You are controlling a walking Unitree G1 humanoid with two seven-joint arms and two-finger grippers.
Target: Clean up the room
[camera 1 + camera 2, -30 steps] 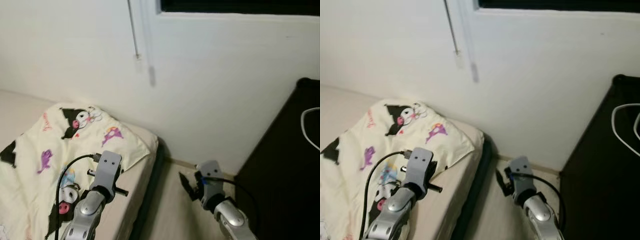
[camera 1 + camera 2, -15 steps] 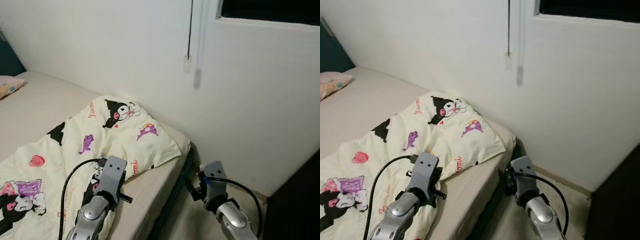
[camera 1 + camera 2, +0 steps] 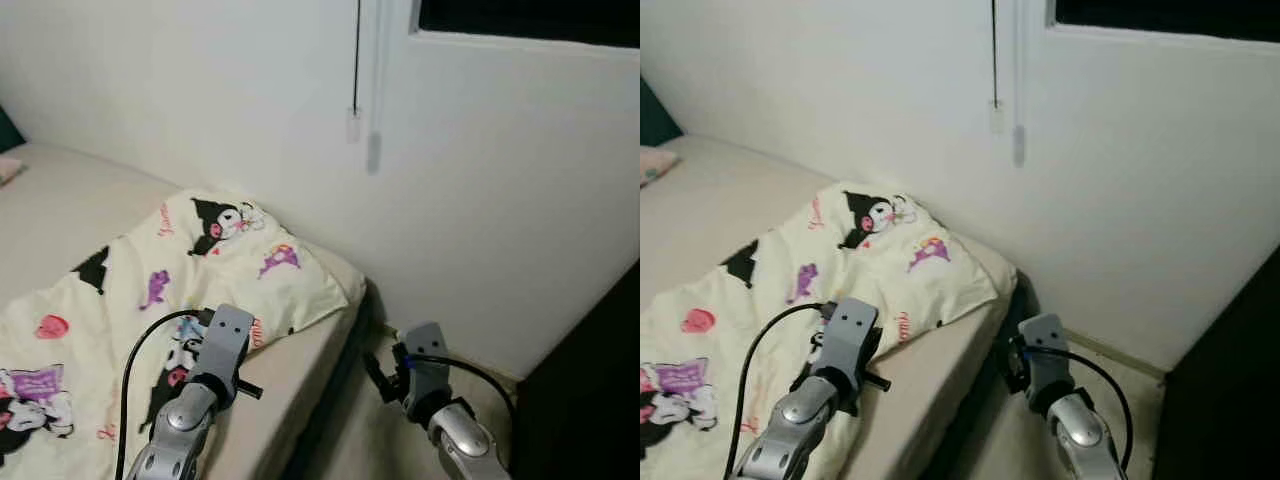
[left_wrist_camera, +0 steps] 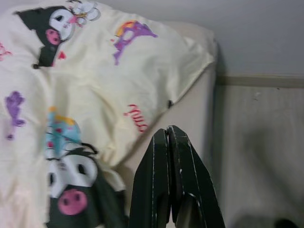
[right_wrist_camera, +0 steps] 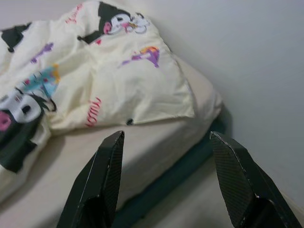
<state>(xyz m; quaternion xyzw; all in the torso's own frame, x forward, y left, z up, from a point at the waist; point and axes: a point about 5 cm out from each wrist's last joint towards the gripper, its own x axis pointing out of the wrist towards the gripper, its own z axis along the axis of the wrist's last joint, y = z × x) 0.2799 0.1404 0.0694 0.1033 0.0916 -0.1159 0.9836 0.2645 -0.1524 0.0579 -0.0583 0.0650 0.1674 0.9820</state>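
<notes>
A cream blanket point(image 3: 150, 270) printed with black and purple cartoon figures lies crumpled over the corner of a beige bed point(image 3: 300, 360). My left gripper point(image 4: 167, 130) hangs just above the blanket's edge, its two black fingers pressed together and holding nothing. My right gripper point(image 5: 166, 135) is open and empty, its fingers point(image 5: 109, 166) spread wide. It hovers over the floor gap beside the bed's corner, where its fingers point(image 3: 375, 372) also show in the left eye view.
A white wall with a dark window runs behind the bed, and a blind cord point(image 3: 355, 60) hangs down it. A dark cabinet point(image 3: 590, 380) stands at the right. A narrow strip of pale floor point(image 3: 365, 445) lies between bed and cabinet.
The camera has swung to the left, bringing more of the bed and blanket into view and pushing the cabinet to the edge. Both arms have moved with the camera.
</notes>
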